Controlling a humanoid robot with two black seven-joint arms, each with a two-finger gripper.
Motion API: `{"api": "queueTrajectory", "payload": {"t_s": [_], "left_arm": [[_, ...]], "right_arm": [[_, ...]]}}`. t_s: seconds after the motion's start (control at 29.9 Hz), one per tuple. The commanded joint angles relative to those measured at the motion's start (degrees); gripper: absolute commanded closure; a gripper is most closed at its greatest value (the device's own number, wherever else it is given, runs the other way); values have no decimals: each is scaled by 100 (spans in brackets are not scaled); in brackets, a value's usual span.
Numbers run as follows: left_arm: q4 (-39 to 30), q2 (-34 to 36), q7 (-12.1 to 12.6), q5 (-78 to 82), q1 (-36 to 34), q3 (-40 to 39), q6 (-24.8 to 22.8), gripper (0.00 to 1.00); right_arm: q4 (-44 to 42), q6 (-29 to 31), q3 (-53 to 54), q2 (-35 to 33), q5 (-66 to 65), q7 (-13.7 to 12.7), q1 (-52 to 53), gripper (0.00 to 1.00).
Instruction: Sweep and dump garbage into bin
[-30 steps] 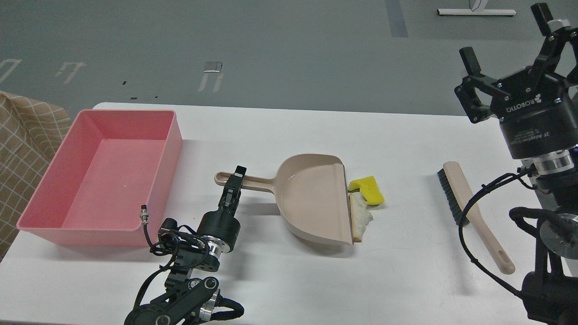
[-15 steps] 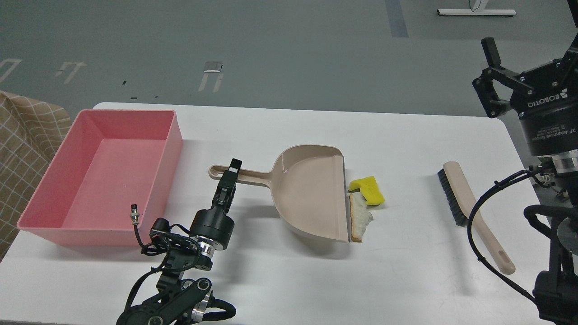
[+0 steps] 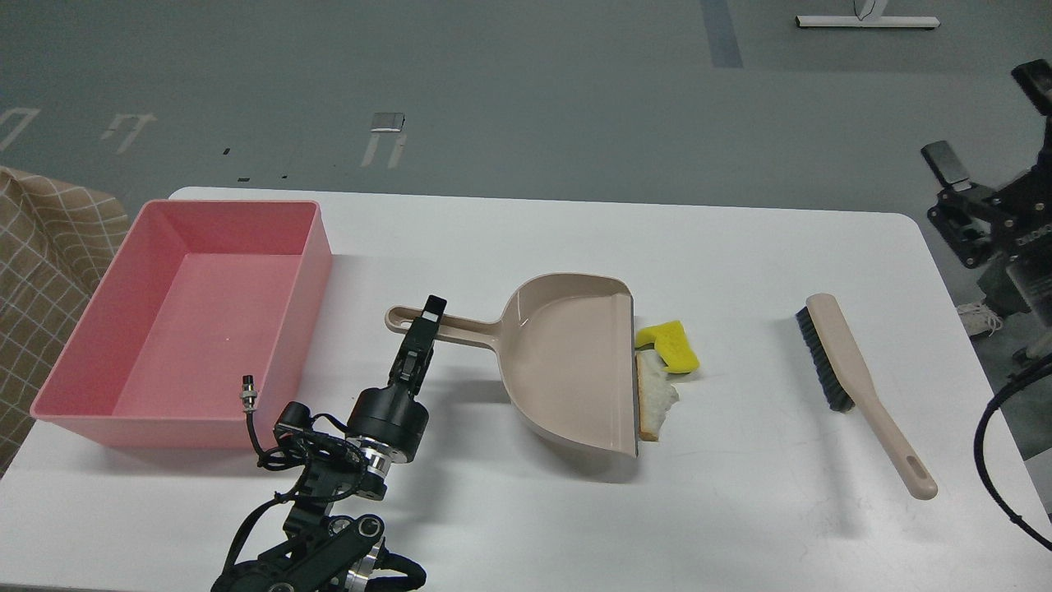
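Bright even overhead light, soft shadows on table [image 3: 740,247], sharp focus

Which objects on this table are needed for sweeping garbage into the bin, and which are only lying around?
Needed: yellow sponge-like chunk; white bread piece; beige plastic dustpan; beige hand brush with black bristles; large pink plastic tub.

Lying around: checked brown cloth, at the left edge beside the table.

I am in a robot lab or test hall. A plain white desk [image 3: 740,510] stands on a wide grey floor [image 3: 526,99] marked with white tape outlines [image 3: 385,150] and a blue-grey stripe [image 3: 721,33]. A white stand base [image 3: 867,22] sits far back, and my cabled black arms frame the desk.
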Motion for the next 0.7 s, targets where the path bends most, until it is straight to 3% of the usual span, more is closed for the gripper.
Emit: {"api": "queueTrajectory", "payload": {"t_s": [0.0, 0.13, 0.67], "left_arm": [[-6, -5, 8, 1, -8, -4, 0, 91], [-14, -49, 8, 1, -8, -4, 0, 91], [363, -14, 60, 62, -157, 40, 0, 91]], "right_arm": [[-19, -2, 448, 41, 16, 14, 95, 0], [112, -2, 430, 138, 16, 119, 25, 0], [112, -2, 474, -390, -204, -4, -160, 1]]}}
